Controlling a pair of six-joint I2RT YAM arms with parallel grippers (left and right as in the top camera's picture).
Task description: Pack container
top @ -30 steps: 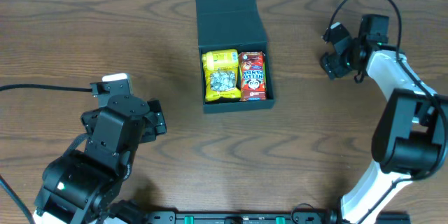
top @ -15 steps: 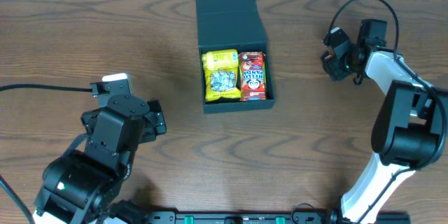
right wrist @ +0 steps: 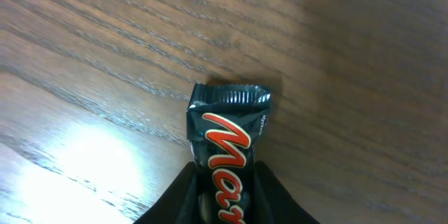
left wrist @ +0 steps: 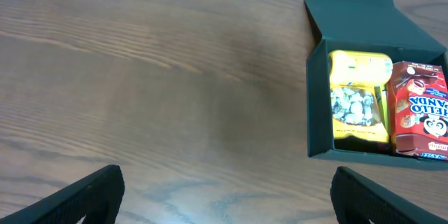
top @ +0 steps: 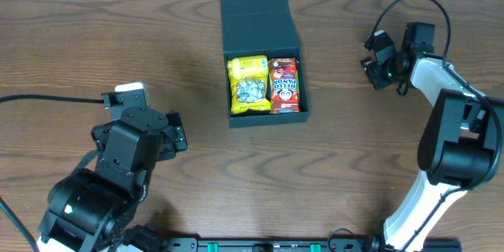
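Observation:
The container (top: 266,118) is a dark charcoal box standing open at the table's back centre, its flap lid (top: 255,17) folded away. Inside lie a yellow snack pack (top: 249,85) and a red Hello Panda pack (top: 284,85). The left wrist view shows the container (left wrist: 350,21) with both packs at upper right. My right gripper (top: 376,61) is at the far right, and its jaws (right wrist: 225,171) are shut on a black Mars bar (right wrist: 227,122) lying on the wood. That bar is hidden in the overhead view. My left gripper (left wrist: 227,196) hangs open and empty over bare table at the front left (top: 169,132).
A black cable (top: 47,99) runs across the table from the left edge to the left arm. The right arm's white links (top: 453,126) stretch along the right side. A cable loop (top: 409,4) arches over the right wrist.
My right gripper has closed its jaws onto the Mars bar and come down slightly. The left arm and the container have not moved.

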